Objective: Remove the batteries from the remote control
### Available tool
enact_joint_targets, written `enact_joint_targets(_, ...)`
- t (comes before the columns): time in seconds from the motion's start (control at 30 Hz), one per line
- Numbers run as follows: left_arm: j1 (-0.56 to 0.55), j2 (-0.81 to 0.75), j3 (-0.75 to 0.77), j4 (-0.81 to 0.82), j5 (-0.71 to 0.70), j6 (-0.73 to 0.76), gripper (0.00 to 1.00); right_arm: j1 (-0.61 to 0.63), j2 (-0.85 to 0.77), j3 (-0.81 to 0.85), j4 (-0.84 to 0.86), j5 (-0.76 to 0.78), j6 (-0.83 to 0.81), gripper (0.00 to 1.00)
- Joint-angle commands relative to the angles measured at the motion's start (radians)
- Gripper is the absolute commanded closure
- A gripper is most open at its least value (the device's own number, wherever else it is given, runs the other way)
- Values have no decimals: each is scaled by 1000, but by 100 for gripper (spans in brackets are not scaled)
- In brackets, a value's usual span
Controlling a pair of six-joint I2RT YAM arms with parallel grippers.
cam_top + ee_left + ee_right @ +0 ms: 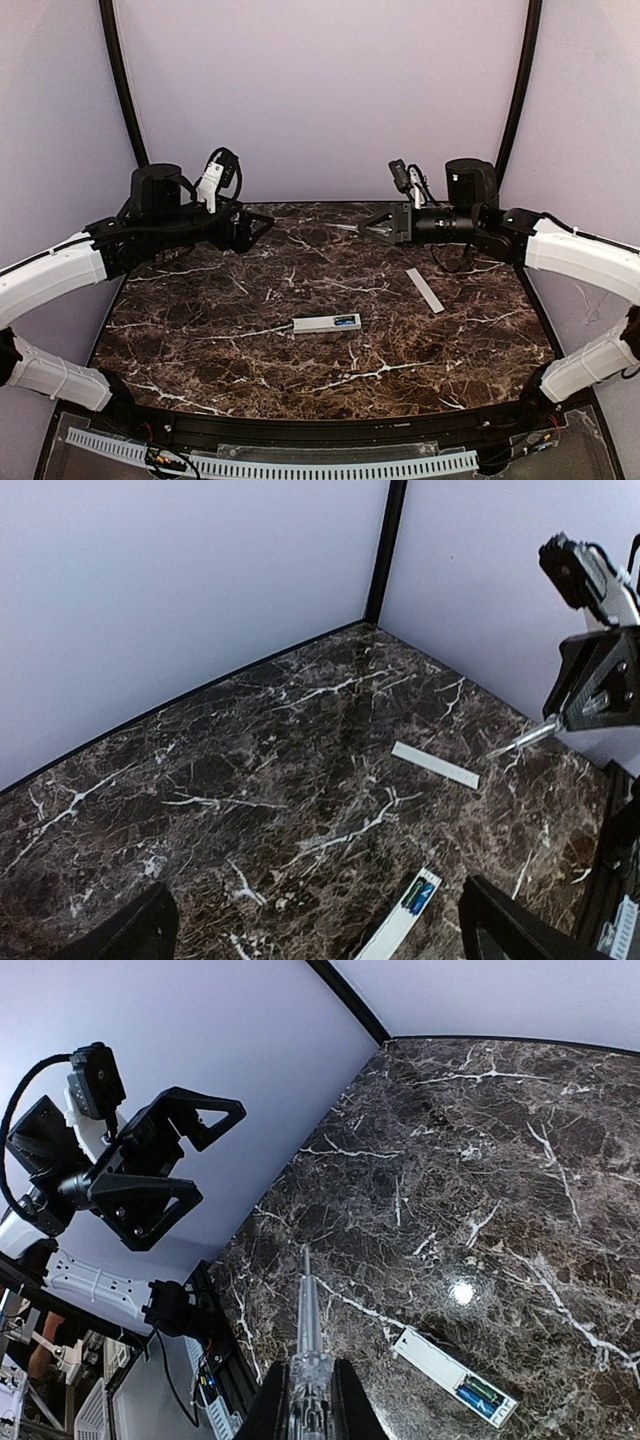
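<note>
Grey cover strip (425, 290) at 2 o'clock of remote control (326, 323), apart. Remote control near centre of marble table (200, 300), axis 9-to-3, battery end toward 3. Left gripper (266, 227) wide; right gripper (368, 227) clamping slim clear tool (307, 1300).

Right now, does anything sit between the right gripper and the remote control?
Nothing visible: only bare tabletop between the right gripper, holding a thin pick, and the remote control. The cover strip lies aside.

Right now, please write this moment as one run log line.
remote: cover off, batteries inside | left gripper: open | right gripper: holds thin tool
</note>
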Motion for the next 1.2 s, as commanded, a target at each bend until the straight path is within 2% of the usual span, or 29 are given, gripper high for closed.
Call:
enact_joint_targets(0.0,3,17,20,-157,-13,265,1,-6,-30,63,-166,50,-92,100)
enact_joint_targets(0.23,3,85,-5,-137,11,391,1,-13,-61,93,-299,104,-134,100)
enact_joint_targets(0.37,3,93,-82,-65,121,407,1,-17,-62,121,-386,118,-156,100)
enact_joint_targets(0.43,3,101,-124,-24,187,460,1,-18,-60,131,-431,118,-163,100)
enact_joint_targets(0.6,3,165,-148,-5,336,489,1,-20,-54,114,-495,113,-156,100)
enact_joint_targets(0.77,-15,241,-139,-8,341,509,9,-20,-37,76,-488,102,-146,100)
enact_joint_targets(1.17,-76,390,-98,-13,300,588,10,-20,-15,7,-465,92,-168,100)
